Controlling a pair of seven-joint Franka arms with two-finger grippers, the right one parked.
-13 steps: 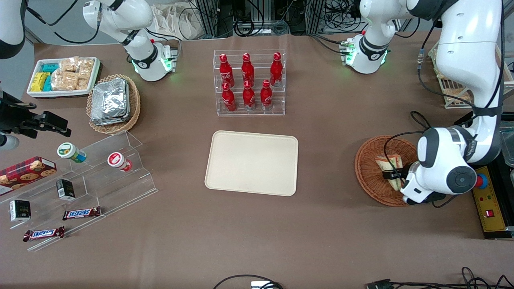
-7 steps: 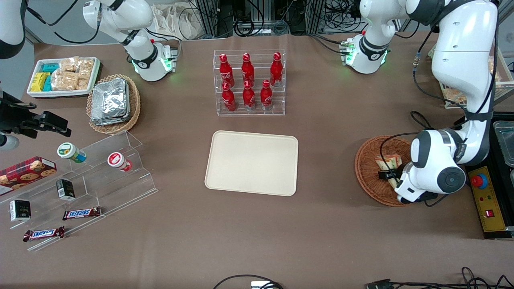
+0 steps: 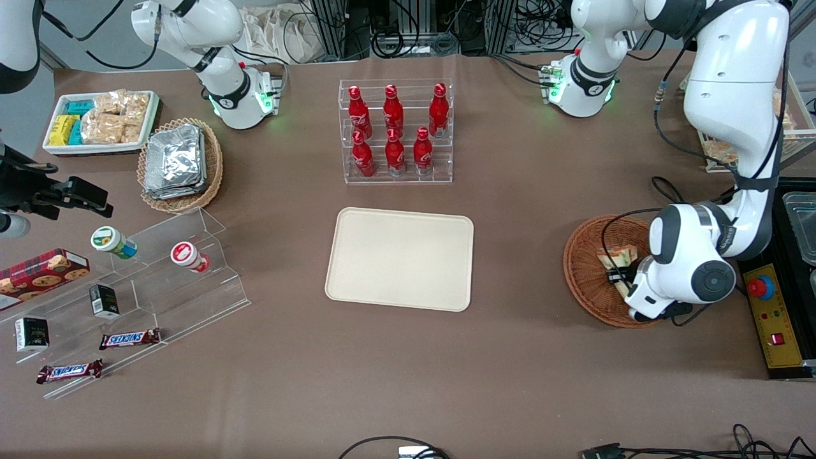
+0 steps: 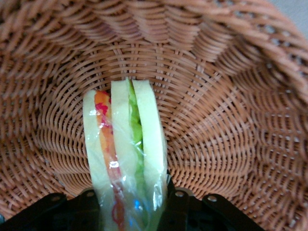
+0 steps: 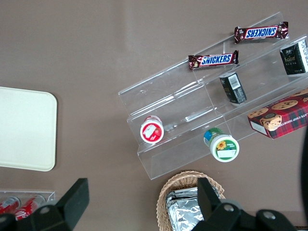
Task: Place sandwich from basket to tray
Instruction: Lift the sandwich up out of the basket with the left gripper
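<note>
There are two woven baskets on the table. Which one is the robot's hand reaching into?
The reddish-brown basket at the working arm's end. The hand is inside it, closed on the sandwich. The lighter tan basket holds only foil packets.

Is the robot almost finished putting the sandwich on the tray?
Not yet. The gripper is down in the basket and shut on the sandwich, so grabbing looks done. The tray holds nothing; lifting, carrying and setting down are left.
</note>
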